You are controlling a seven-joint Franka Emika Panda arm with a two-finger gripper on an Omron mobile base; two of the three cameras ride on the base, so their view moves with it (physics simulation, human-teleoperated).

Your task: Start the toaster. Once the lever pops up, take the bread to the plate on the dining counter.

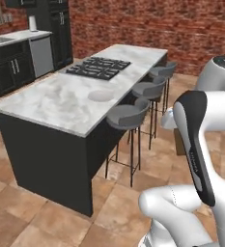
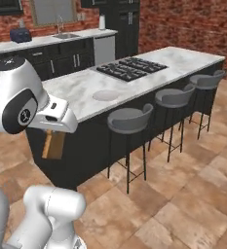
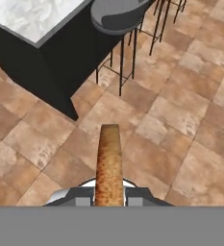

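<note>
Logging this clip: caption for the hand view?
Gripper shut on bread, edge-on above tiled floor, with the dining counter and a stool ahead.

We see the white, dark-jointed arm (image 1: 196, 144) folded high above the floor, its wrist pointing downward; the two-finger gripper (image 3: 108, 194) is clamped on a golden-brown square slice of bread (image 3: 108, 163), held edge-on.
</note>
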